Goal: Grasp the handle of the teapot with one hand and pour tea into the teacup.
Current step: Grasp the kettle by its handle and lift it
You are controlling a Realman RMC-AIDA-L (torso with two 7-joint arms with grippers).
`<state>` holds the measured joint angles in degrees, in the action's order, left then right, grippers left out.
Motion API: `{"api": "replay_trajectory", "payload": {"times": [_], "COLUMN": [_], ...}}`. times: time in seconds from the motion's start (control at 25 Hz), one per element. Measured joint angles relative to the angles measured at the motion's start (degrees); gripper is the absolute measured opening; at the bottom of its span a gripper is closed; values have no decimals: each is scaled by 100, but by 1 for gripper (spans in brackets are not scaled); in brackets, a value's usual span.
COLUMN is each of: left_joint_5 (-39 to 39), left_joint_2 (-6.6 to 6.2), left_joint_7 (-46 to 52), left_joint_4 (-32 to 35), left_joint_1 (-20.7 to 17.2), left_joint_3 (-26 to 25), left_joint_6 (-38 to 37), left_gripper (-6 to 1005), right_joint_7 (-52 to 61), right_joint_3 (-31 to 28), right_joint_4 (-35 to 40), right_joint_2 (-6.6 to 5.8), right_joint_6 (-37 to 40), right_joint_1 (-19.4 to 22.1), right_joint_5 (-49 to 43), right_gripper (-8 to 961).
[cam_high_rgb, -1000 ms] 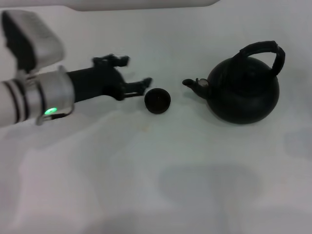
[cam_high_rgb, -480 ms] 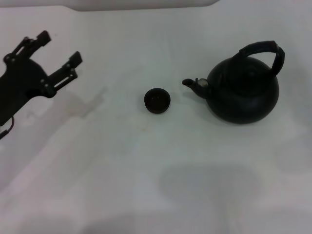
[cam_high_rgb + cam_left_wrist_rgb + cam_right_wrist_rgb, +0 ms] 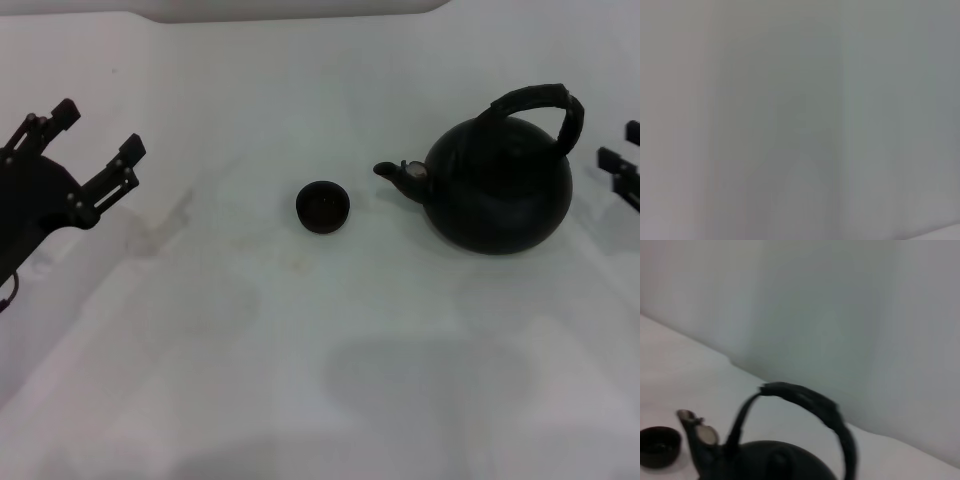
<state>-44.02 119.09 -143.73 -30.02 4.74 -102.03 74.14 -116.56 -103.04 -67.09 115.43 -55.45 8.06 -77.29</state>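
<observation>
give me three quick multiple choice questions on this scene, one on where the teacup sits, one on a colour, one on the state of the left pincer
1. Where is the teacup?
A. In front of the teapot's spout, apart from it
B. Behind the teapot
C. Under the handle

2. What colour is the teapot?
A. White
B. Black
C. Red

3. What is the left pincer doing?
A. Shut on the handle
B. Shut on the teacup
C. Open, holding nothing

Answers:
1 A: the spout points at the cup across a gap of bare table.
2 B: body and handle are matte black.
3 C: its fingers are spread at the table's left side, far from both objects.
</observation>
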Motion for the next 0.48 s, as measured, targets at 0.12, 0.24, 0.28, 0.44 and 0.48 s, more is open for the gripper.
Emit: {"api": "replay_trajectory", "payload": {"times": [0.12, 0.24, 0.28, 0.44, 0.48], "left_joint_5": [4, 10, 17, 55, 55], "left_joint_2": [0, 0, 0, 0, 0], "left_joint_7": [-16, -34, -37, -43, -43], "left_joint_4": [67, 154, 173, 224, 225], "left_joint_1": [-12, -12, -10, 0, 0], "left_joint_3": [-1, -1, -1, -1, -1], "left_joint_6": [5, 14, 14, 18, 21], "left_gripper": [850, 850, 850, 851, 851], "right_joint_7": [41, 86, 95, 101, 100], "right_joint_3": [289, 483, 526, 583, 584], "right_joint_4": [-65, -62, -48, -5, -1], "right_joint_2": [9, 11, 11, 13, 14], "right_joint_6": [204, 415, 485, 672, 697], "right_joint_1": [-18, -81, -109, -229, -256], "right_joint_5": [-29, -31, -29, -11, -9], "right_gripper": [392, 392, 392, 392, 392]}}
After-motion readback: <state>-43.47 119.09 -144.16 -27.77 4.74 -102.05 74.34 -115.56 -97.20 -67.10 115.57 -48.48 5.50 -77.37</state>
